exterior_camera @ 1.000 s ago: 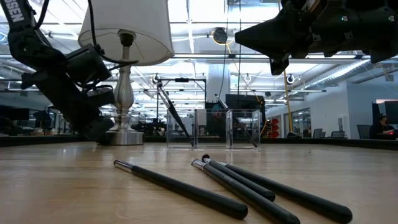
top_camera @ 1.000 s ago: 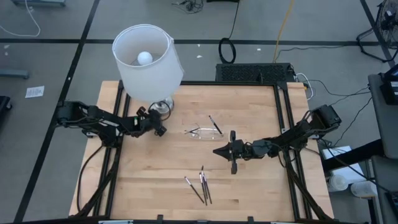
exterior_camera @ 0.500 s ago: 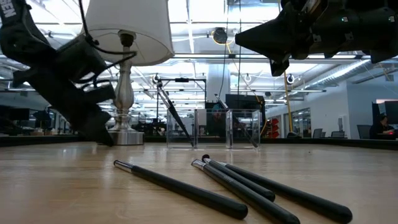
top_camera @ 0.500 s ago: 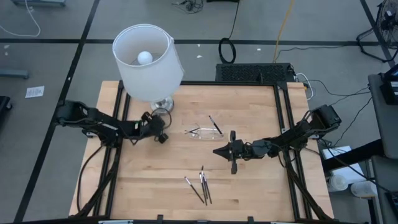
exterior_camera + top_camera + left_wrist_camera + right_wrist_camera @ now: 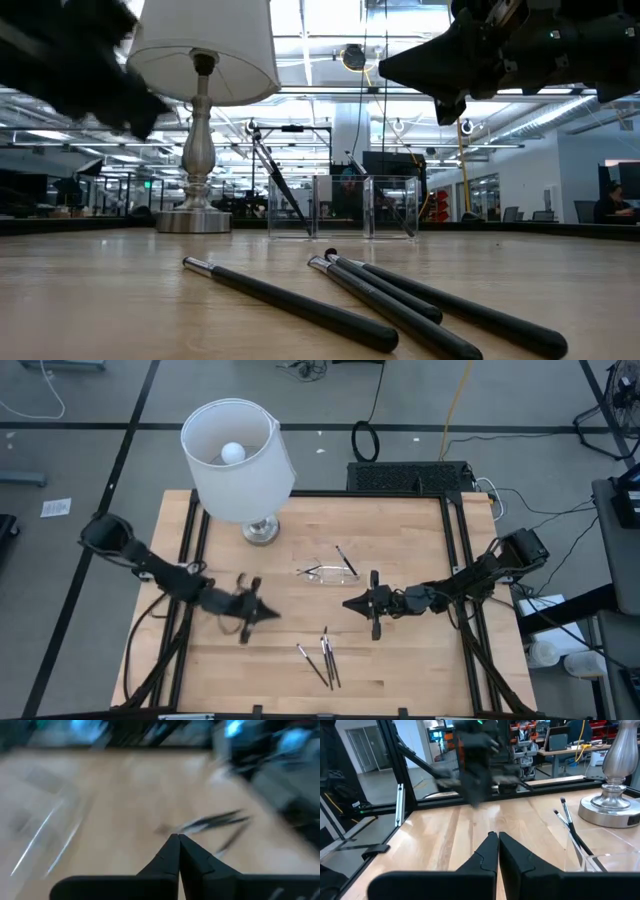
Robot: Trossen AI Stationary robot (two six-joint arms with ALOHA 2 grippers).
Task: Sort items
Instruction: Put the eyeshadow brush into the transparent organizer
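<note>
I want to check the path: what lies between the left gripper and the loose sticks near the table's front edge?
High view: only bare wood lies between the left gripper and the sticks.

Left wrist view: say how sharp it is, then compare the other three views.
Left wrist view: smeared throughout, table and sticks streaked, only the shut left pincer crisp. High view: sharp, except the blurred left pincer. Low view: sticks clear, left arm a dark smudge. Right wrist view: sharp lamp, right pincer; smeared arm behind.
</note>
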